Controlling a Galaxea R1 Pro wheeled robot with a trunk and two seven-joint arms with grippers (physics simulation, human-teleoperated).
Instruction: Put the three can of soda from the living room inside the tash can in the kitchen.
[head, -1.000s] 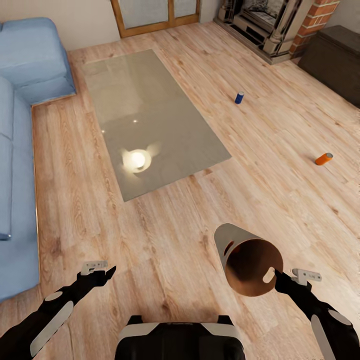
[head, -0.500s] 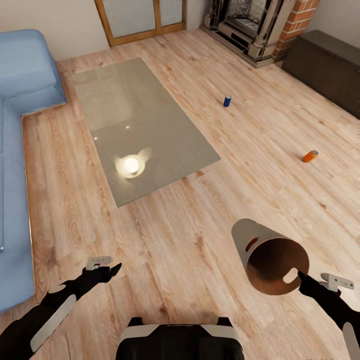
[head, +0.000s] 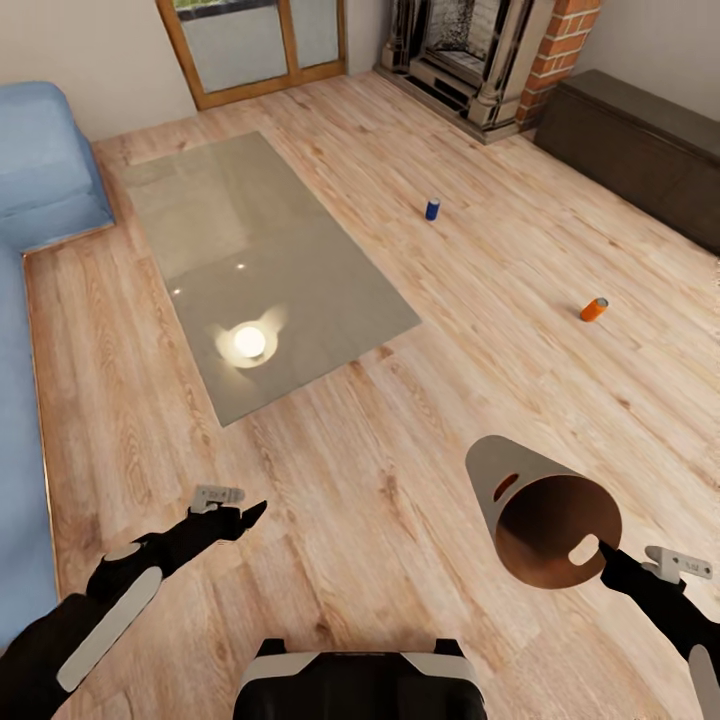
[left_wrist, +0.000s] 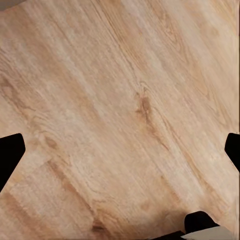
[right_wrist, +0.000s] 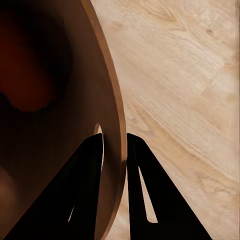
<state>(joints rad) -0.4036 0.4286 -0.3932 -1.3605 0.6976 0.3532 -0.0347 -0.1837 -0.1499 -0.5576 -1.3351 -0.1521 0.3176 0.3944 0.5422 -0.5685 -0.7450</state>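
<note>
My right gripper (head: 603, 550) is shut on the rim of the tash can (head: 535, 505), a tapered bin with a copper-brown inside, held tilted above the wood floor. In the right wrist view its two fingers (right_wrist: 90, 165) pinch the bin's wall (right_wrist: 60, 100) beside the handle hole. A dark blue can of soda (head: 432, 209) stands upright on the floor far ahead. An orange can of soda (head: 594, 309) stands upright to the right. My left gripper (head: 250, 515) hovers open over bare planks, its fingertips (left_wrist: 10, 155) at the frame's edges.
A glass-topped low table (head: 260, 260) lies ahead on the left, with a blue sofa (head: 40, 190) beside it. A fireplace (head: 470, 50) with a brick chimney and a dark cabinet (head: 640, 150) line the far right. Glazed wooden doors (head: 250, 45) close the far wall.
The whole view has shifted, so the camera moved: table, sofa and cans slid left in the picture. The bin stays held in my right gripper, now lower right. The left arm reaches slightly further forward.
</note>
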